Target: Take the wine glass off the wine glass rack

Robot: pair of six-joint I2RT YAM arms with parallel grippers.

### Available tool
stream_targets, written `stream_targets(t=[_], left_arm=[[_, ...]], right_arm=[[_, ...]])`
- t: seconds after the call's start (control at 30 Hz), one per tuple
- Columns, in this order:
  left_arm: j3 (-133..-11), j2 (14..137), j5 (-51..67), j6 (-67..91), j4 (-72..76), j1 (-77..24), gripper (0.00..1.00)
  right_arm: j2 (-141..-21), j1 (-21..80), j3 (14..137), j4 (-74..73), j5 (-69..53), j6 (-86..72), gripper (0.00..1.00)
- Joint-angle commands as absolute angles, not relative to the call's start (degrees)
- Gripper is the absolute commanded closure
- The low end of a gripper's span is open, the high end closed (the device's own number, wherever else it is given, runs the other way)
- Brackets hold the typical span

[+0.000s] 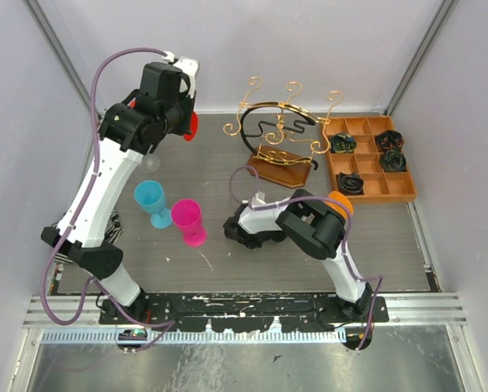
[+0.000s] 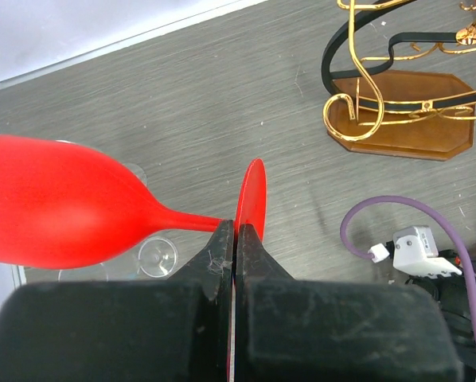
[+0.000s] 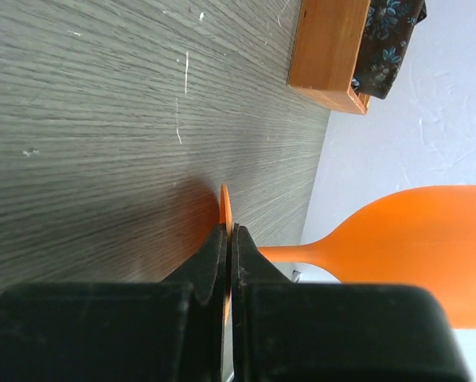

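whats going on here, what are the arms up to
Each arm holds a wine glass, the left one sideways, the right one upright. The left gripper is shut on the stem of a red wine glass, up left of the gold wine glass rack. The right gripper is shut on an orange wine glass, low over the table. A blue glass and a pink glass stand nearby.

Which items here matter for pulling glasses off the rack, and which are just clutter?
Job: wine glass rack; red wine glass, clamped in left gripper; orange wine glass, clamped in right gripper.
Lying about: blue glass; pink glass; clear glass; compartment tray.
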State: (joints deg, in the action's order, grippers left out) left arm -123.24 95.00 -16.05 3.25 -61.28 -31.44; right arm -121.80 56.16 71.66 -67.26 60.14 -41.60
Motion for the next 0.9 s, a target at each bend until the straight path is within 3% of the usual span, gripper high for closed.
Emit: stream_targets(t=[0.0, 0.27, 0.5, 0.87], left_arm=[[-124.33, 95.26, -16.27, 2.15, -61.69, -31.47, 1.00], [-123.71, 96.27, -16.42, 1.34, -61.57, -31.47, 1.00], [-123.37, 97.52, -15.78, 1.35, -61.70, -31.48, 1.00], [-122.79, 98.29, -16.44, 1.38, -61.69, -31.51, 1.00]], right_arm=[[-124.56, 55.40, 71.89, -56.35, 55.30, -41.10, 0.99], [-124.84, 55.02, 73.97, -50.76, 49.33, -37.40, 0.94], [-125.44, 55.02, 74.76, -48.14, 45.77, -35.70, 0.74], [-121.76, 55.50, 74.07, -44.25, 36.92, -34.54, 0.67]])
